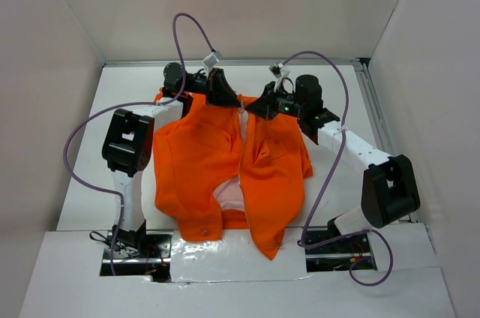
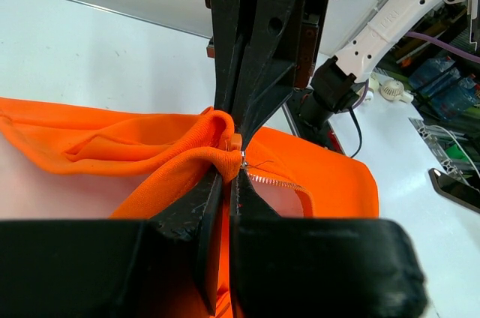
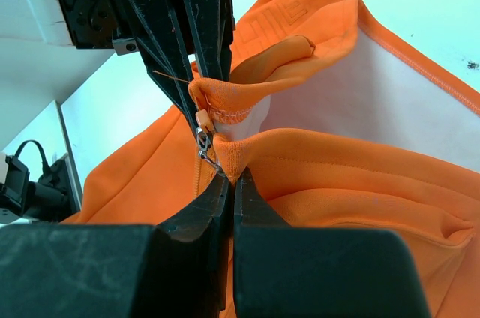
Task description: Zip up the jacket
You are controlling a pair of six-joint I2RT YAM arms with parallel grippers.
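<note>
The orange jacket (image 1: 225, 168) is spread over the white table, its far end held up, its front parted toward the near edge so pale lining (image 1: 229, 194) shows. At the jacket's far end my left gripper (image 1: 223, 97) is shut on a bunched fold of orange fabric (image 2: 217, 134) beside the light zipper teeth (image 2: 274, 181). Facing it, my right gripper (image 1: 256, 108) is shut on the ribbed corner of the other front edge (image 3: 240, 154). The metal zipper slider (image 3: 202, 138) hangs just left of its tips. The two grippers (image 2: 229, 172) (image 3: 231, 175) stand nearly tip to tip.
White walls enclose the table (image 1: 97, 175) on three sides. Purple cables (image 1: 187, 25) loop above both arms. A metal rail (image 1: 375, 115) runs along the right edge. Silver tape (image 1: 225, 254) covers the near edge between the arm bases.
</note>
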